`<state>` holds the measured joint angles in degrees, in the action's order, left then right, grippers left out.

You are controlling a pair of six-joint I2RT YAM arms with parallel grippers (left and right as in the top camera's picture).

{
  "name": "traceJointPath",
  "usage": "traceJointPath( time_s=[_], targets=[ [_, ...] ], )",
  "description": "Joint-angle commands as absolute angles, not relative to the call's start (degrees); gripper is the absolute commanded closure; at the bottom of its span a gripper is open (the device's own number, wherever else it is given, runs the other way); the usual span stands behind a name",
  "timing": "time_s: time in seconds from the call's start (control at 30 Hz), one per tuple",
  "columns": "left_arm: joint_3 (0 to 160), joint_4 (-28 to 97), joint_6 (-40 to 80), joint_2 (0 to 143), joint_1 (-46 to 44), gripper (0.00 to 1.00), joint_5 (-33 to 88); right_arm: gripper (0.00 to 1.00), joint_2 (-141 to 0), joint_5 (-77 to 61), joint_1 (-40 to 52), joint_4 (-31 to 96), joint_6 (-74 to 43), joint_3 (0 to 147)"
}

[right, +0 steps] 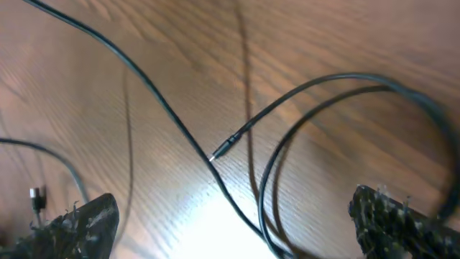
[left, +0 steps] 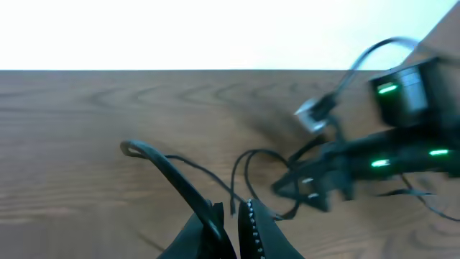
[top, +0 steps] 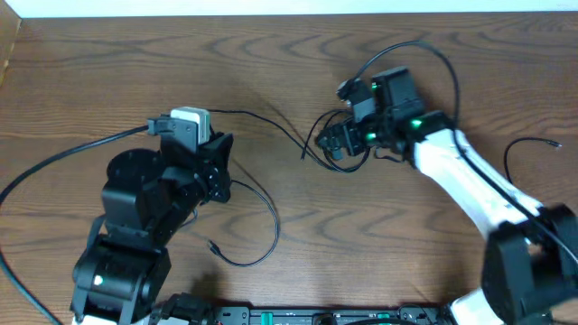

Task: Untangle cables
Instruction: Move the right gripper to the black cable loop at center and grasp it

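Tangle of black cables right of the table's middle, nearer the far edge, under the right gripper. Fingers there spread wide over a loop and a plug tip. Left gripper, left of middle, nearly closed, pinching one of the cables. Another loose end by the right edge.

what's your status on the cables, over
left hand shut on black cable. right hand open over cable loops. loose plug end lies under it.
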<state>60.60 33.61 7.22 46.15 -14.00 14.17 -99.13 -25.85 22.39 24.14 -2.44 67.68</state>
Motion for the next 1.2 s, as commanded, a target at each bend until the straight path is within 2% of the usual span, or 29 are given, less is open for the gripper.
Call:
traceJointPath(
  time_s=[0.0,0.27,0.8,1.17],
  targets=[
    [62.1,33.3,6.3,45.2,-14.1,0.86,16.8,0.01,-103.7,-26.0,24.6,22.8,-2.7,67.5],
    [62.1,33.3,6.3,45.1,-14.1,0.86,17.4,0.01,-108.6,-24.9,26.8,21.3,-3.2,67.5],
    [62.1,33.3,6.3,44.8,-14.1,0.86,17.4,0.01,-111.3,-13.6,28.9,22.1,-6.8,67.5],
    [62.1,33.1,6.5,44.6,-14.1,0.86,17.6,0.01,-115.9,-16.8,29.5,18.7,-6.8,67.5]
  ],
)
